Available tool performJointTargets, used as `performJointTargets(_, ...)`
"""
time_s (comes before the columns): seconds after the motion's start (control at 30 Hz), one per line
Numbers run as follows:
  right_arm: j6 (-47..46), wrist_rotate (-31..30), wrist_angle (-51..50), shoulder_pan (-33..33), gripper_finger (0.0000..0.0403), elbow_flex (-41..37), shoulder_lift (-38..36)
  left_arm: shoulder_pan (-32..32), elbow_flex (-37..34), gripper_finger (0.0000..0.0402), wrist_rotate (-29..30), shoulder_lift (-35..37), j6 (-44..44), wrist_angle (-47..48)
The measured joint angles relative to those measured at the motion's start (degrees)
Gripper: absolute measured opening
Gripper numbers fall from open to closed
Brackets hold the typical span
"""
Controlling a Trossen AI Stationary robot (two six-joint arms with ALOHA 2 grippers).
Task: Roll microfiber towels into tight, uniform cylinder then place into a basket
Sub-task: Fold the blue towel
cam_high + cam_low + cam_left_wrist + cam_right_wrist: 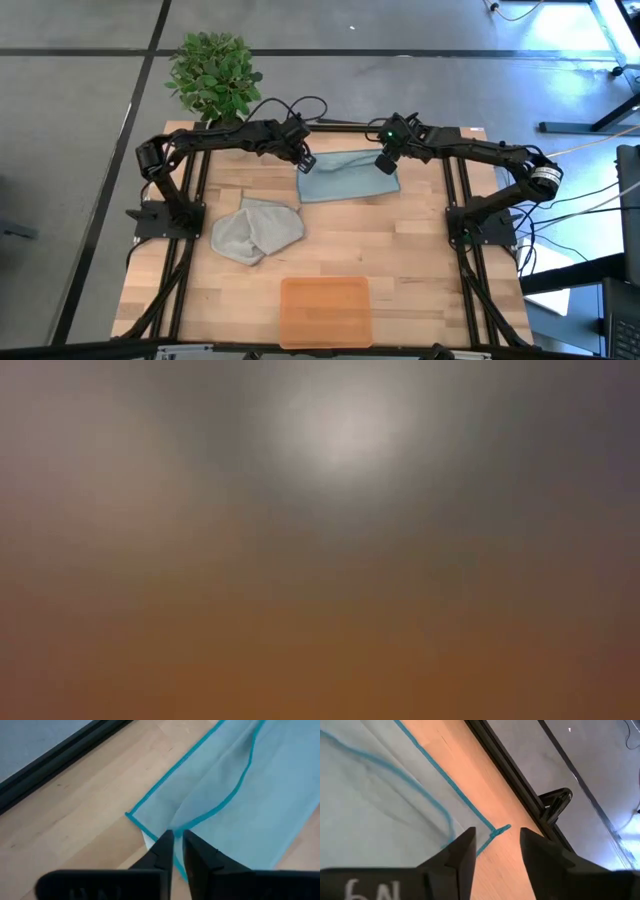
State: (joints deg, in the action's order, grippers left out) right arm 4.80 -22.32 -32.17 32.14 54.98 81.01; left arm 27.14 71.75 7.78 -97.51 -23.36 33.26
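Early days, by my reading — the blue towel [347, 176] lies unrolled at the surface's far edge, left tool [174, 838] pinching one corner, right tool [497, 836] open astride another, grey towel [256, 230] crumpled, basket [325, 311] holding nothing.

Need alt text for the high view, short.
Seen from above, both arms reach to a blue towel spread at the far side of a wooden table, the left gripper at its left corner and the right gripper at its right corner. A crumpled grey towel lies left of centre, an orange basket sits at the near edge, and a plant stands beyond the table.
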Motion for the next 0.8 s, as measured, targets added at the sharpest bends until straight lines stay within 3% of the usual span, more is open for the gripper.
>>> performJointTargets(0.2, 0.11, 2.12, 0.34, 0.00, 0.0167, 0.00, 0.00, 0.67, 0.00, 0.0080, 0.28, 0.00, -0.03, 0.04)
performJointTargets(0.53, 0.23, 29.60, 0.30, -0.02, 0.0168, -0.02, 0.00, -1.25, 0.00, 0.0082, -3.90, 0.00, 0.01, 0.99)
performJointTargets(0.8, -1.17, 34.01, 1.21, 0.00, 0.0168, -0.02, 4.37, -4.29, 0.00, 0.0080, -4.29, 0.00, -0.01, 1.18)
